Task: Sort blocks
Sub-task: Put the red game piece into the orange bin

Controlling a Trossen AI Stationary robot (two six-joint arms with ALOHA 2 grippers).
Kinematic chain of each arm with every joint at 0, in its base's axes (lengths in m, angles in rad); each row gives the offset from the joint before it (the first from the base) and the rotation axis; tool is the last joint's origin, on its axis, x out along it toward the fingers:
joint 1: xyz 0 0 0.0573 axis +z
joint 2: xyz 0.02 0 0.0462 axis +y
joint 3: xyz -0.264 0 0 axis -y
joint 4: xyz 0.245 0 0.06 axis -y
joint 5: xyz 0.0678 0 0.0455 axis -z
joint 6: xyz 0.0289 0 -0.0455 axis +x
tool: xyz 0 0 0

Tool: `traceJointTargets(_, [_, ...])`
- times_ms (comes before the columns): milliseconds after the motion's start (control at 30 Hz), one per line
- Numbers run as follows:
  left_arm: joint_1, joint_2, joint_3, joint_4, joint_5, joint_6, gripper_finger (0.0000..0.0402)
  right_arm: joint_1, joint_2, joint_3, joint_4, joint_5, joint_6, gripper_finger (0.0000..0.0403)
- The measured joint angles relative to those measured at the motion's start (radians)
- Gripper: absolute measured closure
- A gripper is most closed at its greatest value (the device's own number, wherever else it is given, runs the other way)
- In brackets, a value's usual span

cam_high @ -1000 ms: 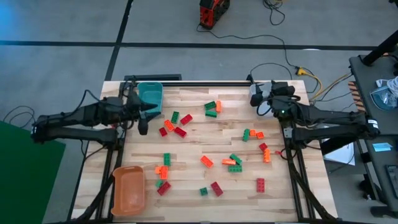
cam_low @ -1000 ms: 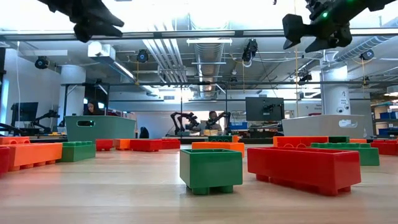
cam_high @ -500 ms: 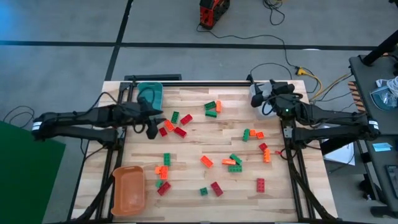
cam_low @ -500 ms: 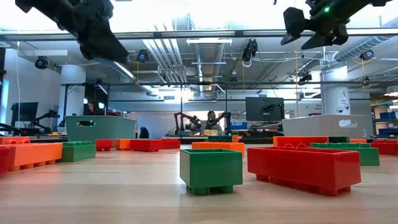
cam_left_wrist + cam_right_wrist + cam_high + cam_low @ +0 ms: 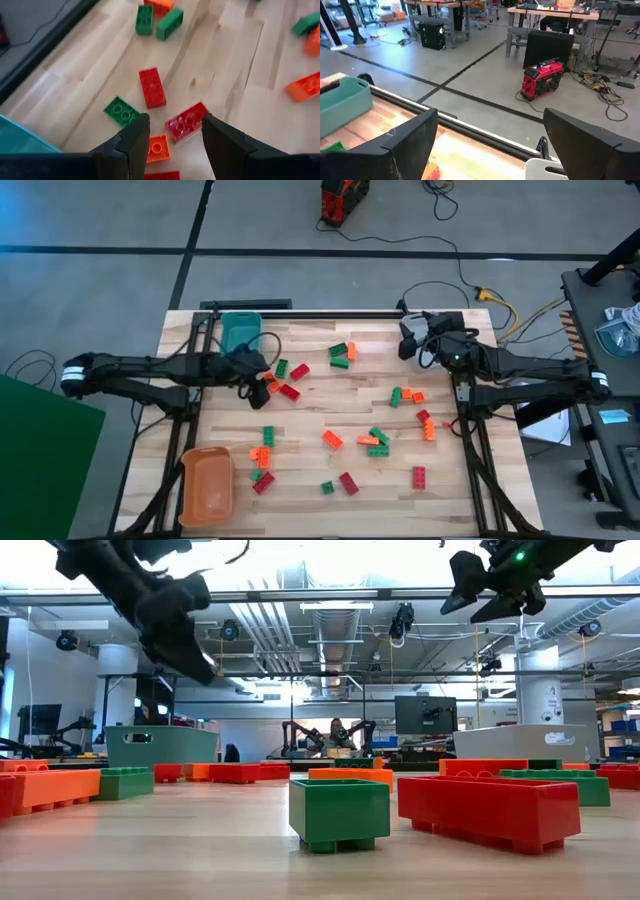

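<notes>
Red, orange and green blocks lie scattered flat on the wooden table (image 5: 320, 415). My left gripper (image 5: 256, 383) hangs open, fingers pointing down, above a small group at the far left. In the left wrist view its fingers (image 5: 131, 142) stand above a red block (image 5: 187, 121) and an orange block (image 5: 157, 148), touching nothing. Beside these lie another red block (image 5: 151, 87) and a green block (image 5: 121, 111). My right gripper (image 5: 411, 340) is open and high above the table's far right corner (image 5: 490, 585), with nothing between its fingers (image 5: 410, 140).
A teal bin (image 5: 240, 332) stands at the far left, just behind my left gripper. An orange bin (image 5: 207, 480) stands at the near left. A pale grey bin (image 5: 520, 740) is at the far right. More blocks lie at mid-table (image 5: 375, 440) and toward the right edge (image 5: 428, 425).
My left gripper has moved from beside the teal bin toward the table's right and down, and now hangs over the red, orange and green group. No block has moved.
</notes>
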Motion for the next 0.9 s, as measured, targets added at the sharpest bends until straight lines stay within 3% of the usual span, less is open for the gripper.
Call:
traceJointTargets(433, [0.000, 0.279, 0.000, 0.038, 0.000, 0.002, 0.0243, 0.000, -0.024, 0.023, -0.001, -0.004, 0.046, 0.0048])
traceJointTargets(500, [0.007, 0.332, 0.000, 0.077, -0.039, 0.122, 0.0243, 0.000, -0.026, 0.023, 0.000, -0.004, 0.078, 0.0048])
traceJointTargets(667, [0.020, 0.473, 0.000, 0.214, -0.307, 0.703, 0.0243, 0.000, -0.026, 0.023, 0.000, -0.004, 0.135, 0.0048])
traceJointTargets(733, [0.019, 0.528, 0.011, 0.275, -0.387, 0.860, 0.0243, 0.000, -0.026, 0.023, 0.000, -0.005, 0.178, 0.0048])
traceJointTargets(800, [0.020, 0.585, 0.037, 0.344, -0.419, 0.934, 0.0243, 0.000, -0.026, 0.023, 0.000, -0.006, 0.214, 0.0048])
traceJointTargets(900, [0.020, 0.676, 0.094, 0.395, -0.411, 0.898, 0.0243, 0.000, -0.025, 0.023, 0.000, -0.008, 0.226, 0.0048])
